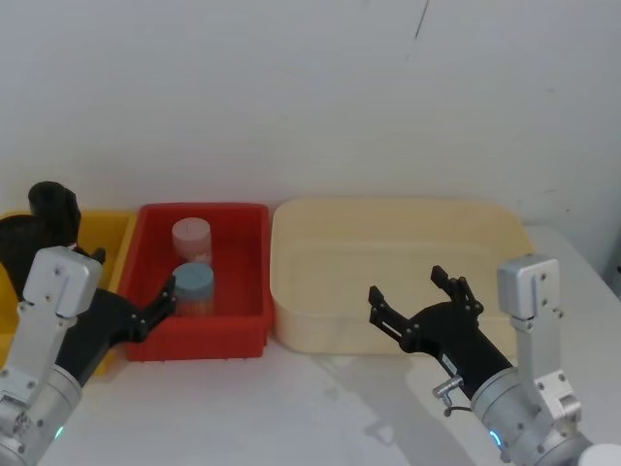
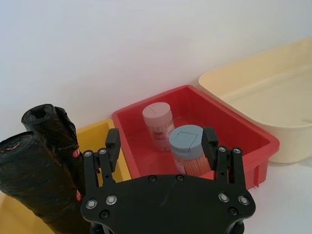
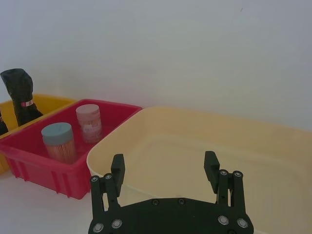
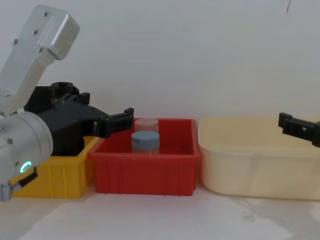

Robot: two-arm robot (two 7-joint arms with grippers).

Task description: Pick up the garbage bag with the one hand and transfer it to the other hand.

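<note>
The garbage bag (image 2: 48,136) is showing glossy black with a small red mark, and so is the second roll (image 2: 29,190). The bin (image 4: 60,175) is showing yellow, the crate (image 4: 145,175) red and the tub (image 4: 255,170) cream, while one jar (image 1: 193,286) is wearing a blue lid and the other jar (image 1: 191,236) a pink one. The black left gripper (image 2: 161,139) is glowing green-teal at its silver wrist, the black right gripper (image 3: 164,161) blue.

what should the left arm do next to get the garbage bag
Probably swing the left gripper leftward and forward toward the garbage bag standing in the yellow bin: its jaws are open and empty, but they face the jars in the red bin.
</note>
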